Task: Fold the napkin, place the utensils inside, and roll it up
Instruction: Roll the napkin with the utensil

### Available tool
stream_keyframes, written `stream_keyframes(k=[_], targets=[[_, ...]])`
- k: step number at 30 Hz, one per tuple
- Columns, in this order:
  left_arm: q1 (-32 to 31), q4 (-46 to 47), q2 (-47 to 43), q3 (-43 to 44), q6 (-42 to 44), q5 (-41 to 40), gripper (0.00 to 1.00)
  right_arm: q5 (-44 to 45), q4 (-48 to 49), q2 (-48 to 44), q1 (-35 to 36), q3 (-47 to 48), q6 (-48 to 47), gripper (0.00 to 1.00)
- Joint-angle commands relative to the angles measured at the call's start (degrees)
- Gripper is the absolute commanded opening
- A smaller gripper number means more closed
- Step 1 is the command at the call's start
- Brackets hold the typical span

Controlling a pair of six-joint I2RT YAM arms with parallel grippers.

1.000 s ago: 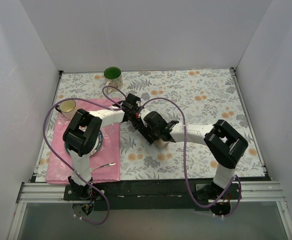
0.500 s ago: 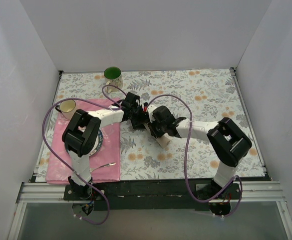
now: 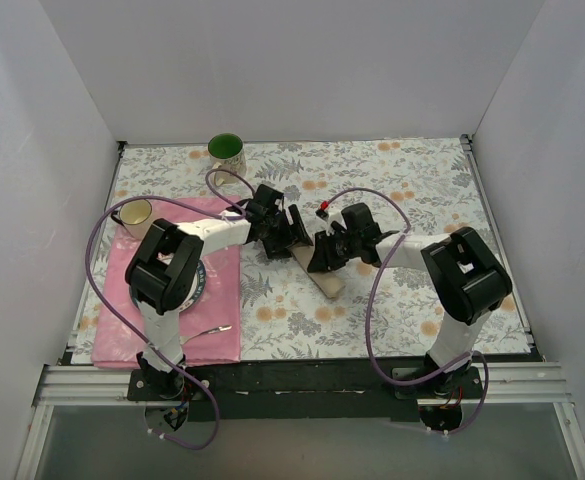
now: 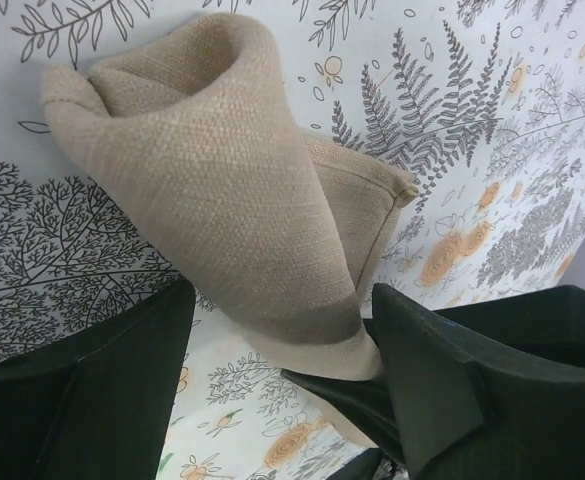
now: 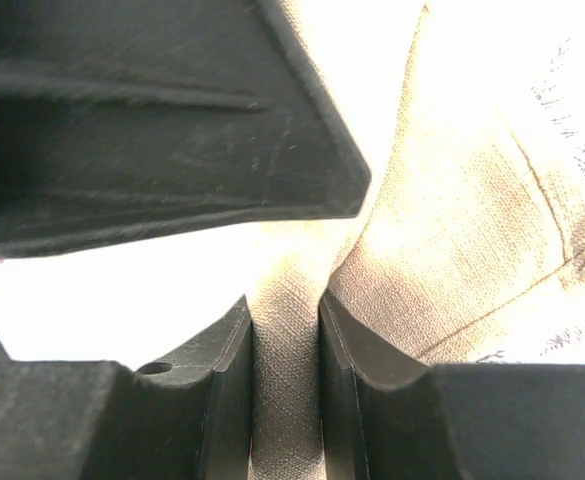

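A counter is covered by a flat tablecloth (image 3: 402, 190) printed with grey ferns and orange flowers. On its left side lies a pink rectangular placemat (image 3: 222, 300), and a blue-rimmed plate (image 3: 201, 285) on it is mostly hidden under the left arm. Near the middle of the counter lies the napkin (image 4: 222, 180), a coarse tan woven cloth rolled into a loose cone with a stitched hem. A green-lined mug (image 3: 226, 152) stands at the far edge, and a cream mug (image 3: 135, 212) stands by the placemat's far corner. A slim silver utensil (image 3: 212, 329) lies on the placemat's near edge.

The left tool (image 4: 282, 330) is released, with its black fingers spread wide on either side of the roll. The right tool (image 5: 285, 330) is clenched on a fold of the napkin, pinching the cloth between its pads.

What the roll contains cannot be seen. Glare washes out part of the right wrist view.
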Motion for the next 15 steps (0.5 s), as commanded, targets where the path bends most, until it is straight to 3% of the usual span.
stream_keyframes(k=[1,5,9,15], targets=[[-1.8,-8.0,1.5,0.9,1.0,-8.7,0.72,-9.4,4.9,3.0,-1.8,-1.5,4.9,0.34],[-2.8,-9.7,3.8,2.3,-0.6,-10.7,0.7,-13.2,7.6,5.3,-2.6,-1.6,7.1,0.35],[-3.0,-9.5,3.5,1.5,0.0,-13.7,0.58,-14.6,8.3,5.7,-3.4,-1.9,7.9,0.37],[-3.1,-6.8,1.3,-0.8,1.8,-13.0,0.42,-5.2,-4.3,2.0,-2.9,0.9,0.3,0.5]])
